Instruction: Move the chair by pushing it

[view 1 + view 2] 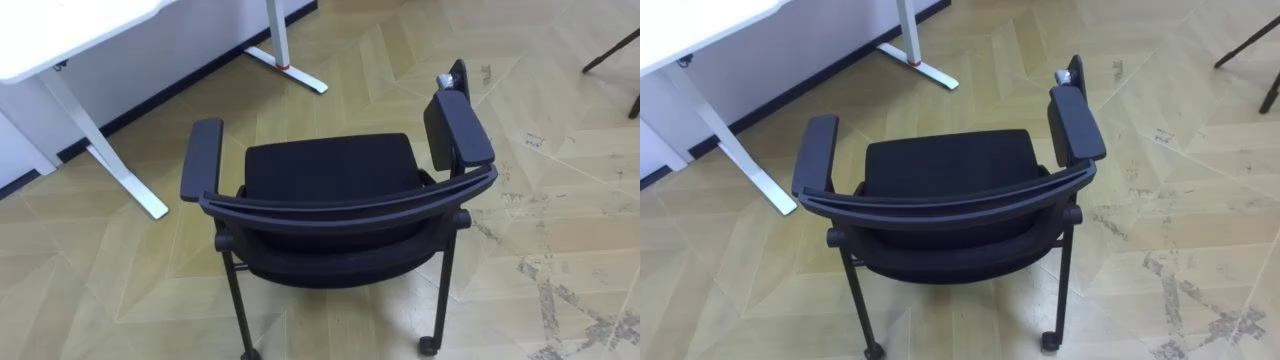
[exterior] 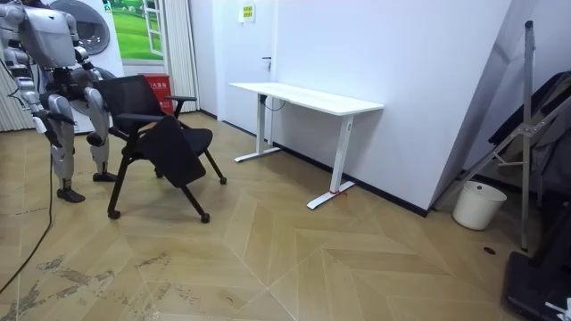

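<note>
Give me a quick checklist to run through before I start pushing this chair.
1. Robot behind the chair: ok. The backrest lies right below the head camera.
2. Contact on the backrest: not ok. Its top edge is bare in the eye views.
3. Chair upright on its wheels: ok. The rear wheel sits on the floor.
4. Path beyond the seat: ok. There is bare wood ahead.
5. Desk clearance: ok for now. Its foot stands apart from the left armrest, so watch that side.
</note>
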